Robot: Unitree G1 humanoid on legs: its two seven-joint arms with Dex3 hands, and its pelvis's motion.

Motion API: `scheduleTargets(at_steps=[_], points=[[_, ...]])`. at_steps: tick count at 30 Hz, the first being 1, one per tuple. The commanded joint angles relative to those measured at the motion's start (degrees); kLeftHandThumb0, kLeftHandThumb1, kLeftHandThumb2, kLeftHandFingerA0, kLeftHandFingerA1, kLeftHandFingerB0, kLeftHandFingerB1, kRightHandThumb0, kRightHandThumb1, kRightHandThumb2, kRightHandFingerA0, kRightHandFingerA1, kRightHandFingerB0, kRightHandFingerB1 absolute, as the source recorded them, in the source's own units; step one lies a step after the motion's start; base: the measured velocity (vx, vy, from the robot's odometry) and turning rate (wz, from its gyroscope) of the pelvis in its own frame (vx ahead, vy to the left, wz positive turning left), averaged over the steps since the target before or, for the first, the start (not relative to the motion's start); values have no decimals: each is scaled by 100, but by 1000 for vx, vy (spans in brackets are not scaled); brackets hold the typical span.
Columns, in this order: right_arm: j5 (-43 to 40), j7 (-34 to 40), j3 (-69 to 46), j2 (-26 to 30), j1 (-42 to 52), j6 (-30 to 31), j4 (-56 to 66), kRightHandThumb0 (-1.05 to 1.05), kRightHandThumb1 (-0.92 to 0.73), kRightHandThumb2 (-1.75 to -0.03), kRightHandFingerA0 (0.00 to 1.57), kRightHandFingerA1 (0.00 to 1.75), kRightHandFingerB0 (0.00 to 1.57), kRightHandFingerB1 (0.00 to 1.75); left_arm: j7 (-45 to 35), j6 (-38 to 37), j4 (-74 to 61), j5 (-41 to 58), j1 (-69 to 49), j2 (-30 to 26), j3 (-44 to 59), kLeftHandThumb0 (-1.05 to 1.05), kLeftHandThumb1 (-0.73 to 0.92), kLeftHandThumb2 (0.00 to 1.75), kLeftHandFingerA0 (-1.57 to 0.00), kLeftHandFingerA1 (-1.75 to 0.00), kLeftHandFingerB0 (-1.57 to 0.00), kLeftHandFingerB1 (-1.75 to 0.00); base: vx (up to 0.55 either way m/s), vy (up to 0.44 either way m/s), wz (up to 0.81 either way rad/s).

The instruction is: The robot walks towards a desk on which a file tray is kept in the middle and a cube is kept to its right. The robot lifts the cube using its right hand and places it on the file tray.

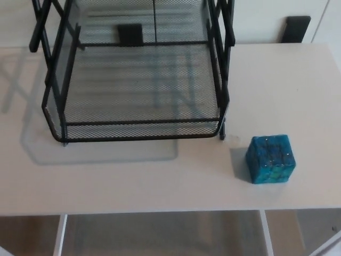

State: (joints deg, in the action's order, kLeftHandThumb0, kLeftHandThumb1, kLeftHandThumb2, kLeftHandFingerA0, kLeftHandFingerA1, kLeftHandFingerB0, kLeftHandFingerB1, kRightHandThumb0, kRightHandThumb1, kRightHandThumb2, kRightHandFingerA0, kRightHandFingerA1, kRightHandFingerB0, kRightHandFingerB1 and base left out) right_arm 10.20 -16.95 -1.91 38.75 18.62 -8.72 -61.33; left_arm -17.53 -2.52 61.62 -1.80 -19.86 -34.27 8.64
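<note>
A blue-green patterned cube (270, 159) rests on the pale desk (160, 181), near the front edge at the right. A black wire-mesh file tray (138, 90) stands in the middle of the desk, its open front facing me and its bottom shelf bare. The cube lies a short way to the right of the tray's front right leg, apart from it. Neither of my hands shows in the head view.
Upright black frame posts (226, 48) rise at the tray's sides. The desk's front edge (160, 213) runs across the bottom, with white legs and floor below. A dark object (296, 28) stands behind the desk at the back right.
</note>
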Motion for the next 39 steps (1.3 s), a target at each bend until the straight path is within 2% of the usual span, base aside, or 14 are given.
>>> scheduleTargets(at_steps=[1,13,14,15,23,24,25,27,29,32,33,34,36,39], points=[[11,126,44,-27,-194,-193,-5,-65,-43,-82,7,46,0,22,1,36,-148,-55,-21,-213,-26,-99,69,71,-6,-74,0,-13,33,-28,8],[-366,32,-389,-173,-336,-312,-341,-54,-57,-57,46,48,5,24,-94,-6,-101,97,-62,-173,133,-95,68,66,-1,-68,0,-13,4,-18,2],[-255,31,-283,-195,-434,-208,-433,-54,-59,-58,53,45,2,24,-83,-27,-64,72,-42,-222,135,-101,55,109,0,-58,0,-34,0,0,0],[-554,-349,-524,-197,-495,-257,-615,-59,-47,-79,30,53,0,11,-157,-53,37,125,5,-218,181,-96,68,68,-1,-67,0,-12,0,0,0],[-1542,273,-2020,-270,-867,-635,-73,-60,-66,-59,23,44,0,5,-48,-17,33,110,108,-270,223,-93,74,67,-7,-74,0,-16,0,0,0],[-1628,321,-2193,-249,-871,-500,425,-72,-55,-86,20,51,0,5,-36,-17,179,224,207,-230,339,-97,57,110,-1,-60,0,-37,0,0,0],[-1594,341,-2238,-187,-911,-390,693,-65,-55,-79,23,51,0,0,-38,-100,137,308,173,-200,429,-97,73,67,-4,-75,0,-25,0,0,0],[-1585,359,-2405,-64,-1156,-442,1063,-71,-54,-80,13,50,0,0,-56,-178,-52,522,106,-124,685,-93,54,110,-2,-63,-1,-45,0,0,0],[-1620,302,-2579,55,-1559,-741,1162,-64,-54,-78,12,50,0,0,81,-258,-153,600,147,-23,896,-97,76,70,0,-89,0,-50,0,0,0],[-1873,98,-2810,185,-2124,-298,2004,-89,-49,-85,0,46,0,29,207,-183,-62,1008,417,173,1475,-98,74,68,-10,-106,0,-82,0,0,0],[-1918,153,-2858,187,-2174,-23,2682,-80,-53,-60,0,70,0,29,217,-158,-138,1056,468,205,1588,-97,59,115,-29,-84,0,-64,0,0,0],[-1787,256,-2817,257,-2200,265,3302,-84,-57,-55,0,86,0,40,220,-226,-124,1024,547,194,1605,-99,83,63,-16,-103,-5,-82,18,-10,10],[-1678,278,-2642,395,-2540,959,4460,-105,-38,-84,1,85,0,66,317,-279,-5,988,848,162,1632,-103,59,100,-24,-88,-11,-74,0,0,0],[-1664,150,-2361,391,-2932,1385,5364,-85,-28,-74,1,74,0,58,322,-241,-97,963,1037,191,1623,-103,84,61,-16,-104,-9,-89,0,0,0]])
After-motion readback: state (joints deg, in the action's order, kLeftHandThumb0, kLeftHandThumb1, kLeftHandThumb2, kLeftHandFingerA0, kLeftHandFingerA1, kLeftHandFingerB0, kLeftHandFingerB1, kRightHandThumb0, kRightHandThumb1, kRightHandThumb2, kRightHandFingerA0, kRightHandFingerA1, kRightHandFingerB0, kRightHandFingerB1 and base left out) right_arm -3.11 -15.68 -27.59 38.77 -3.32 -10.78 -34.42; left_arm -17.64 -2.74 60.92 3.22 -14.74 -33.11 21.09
